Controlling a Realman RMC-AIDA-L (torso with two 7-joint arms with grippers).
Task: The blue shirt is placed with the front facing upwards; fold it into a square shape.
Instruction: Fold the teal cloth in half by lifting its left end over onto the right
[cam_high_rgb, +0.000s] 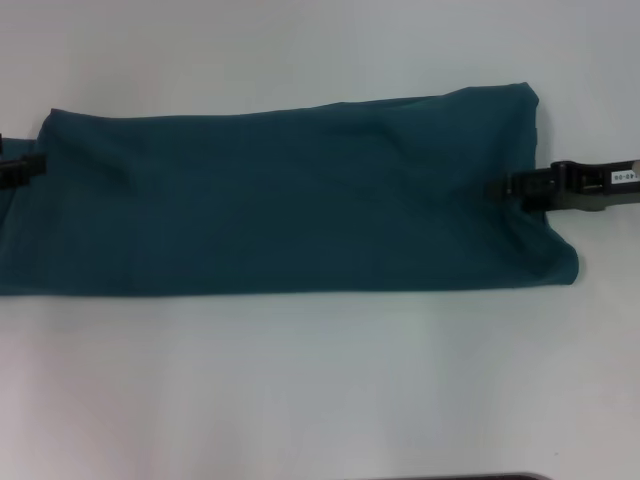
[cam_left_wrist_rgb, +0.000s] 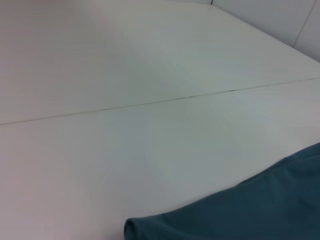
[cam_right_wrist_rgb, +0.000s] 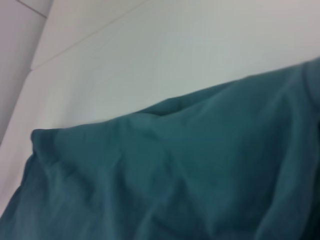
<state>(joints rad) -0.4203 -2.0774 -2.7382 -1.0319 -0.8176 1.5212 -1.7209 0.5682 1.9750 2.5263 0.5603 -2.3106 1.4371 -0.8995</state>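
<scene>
Head view is showing me the left gripper (cam_high_rgb: 36, 166) at the far left, its dark tip sitting against the left end of the blue shirt (cam_high_rgb: 290, 200); I cannot tell whether that claw is spread or pinching, since most of it is cut off at the frame edge. The shirt is lying as 1 long horizontal band across the middle of the white table (cam_high_rgb: 320, 390), plain teal side up, no print showing, its lower edge fairly straight and its upper edge rising toward the right. At the right end, the right gripper (cam_high_rgb: 505, 185) is reaching in from the side with its tip touching the cloth edge; I cannot tell for sure whether it is nipping the fabric.

I am judging the band still needs end-to-end folds to become a square. The risk I am watching: if either claw grips only 1 layer, the lift will peel the stack apart and leave a crooked fold.
</scene>
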